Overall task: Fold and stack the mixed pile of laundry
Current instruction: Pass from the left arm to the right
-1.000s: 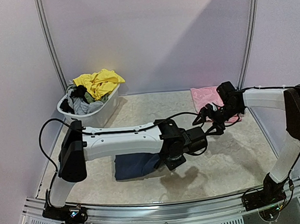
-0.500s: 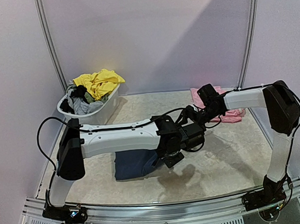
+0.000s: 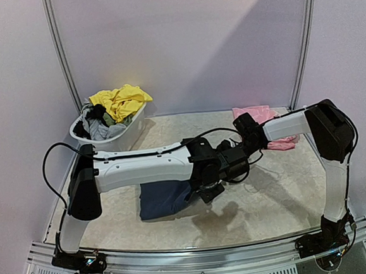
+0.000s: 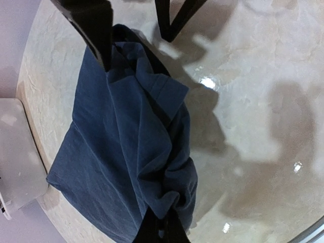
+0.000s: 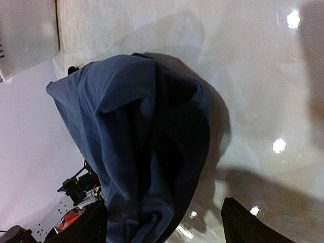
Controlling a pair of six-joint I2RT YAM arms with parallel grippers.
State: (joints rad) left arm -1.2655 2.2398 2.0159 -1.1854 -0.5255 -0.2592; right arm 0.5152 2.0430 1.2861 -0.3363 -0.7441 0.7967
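Jaws of the left gripper point(image 4: 161, 230) pinch a bunched corner of the creased navy garment point(image 4: 126, 147), the rest draped on the tabletop point(image 3: 276, 193). Jaws of the right gripper point(image 5: 167, 225) stand open at its far fold.

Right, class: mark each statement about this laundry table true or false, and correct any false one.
1. The left claw is shut on the navy garment. True.
2. The pink garment lies in the white tub. False: it lies on the table, at the far right.
3. A yellow piece tops the pile in the white tub. True.
4. The right claw grips the pink garment. False: its jaws stand open beside the navy garment.
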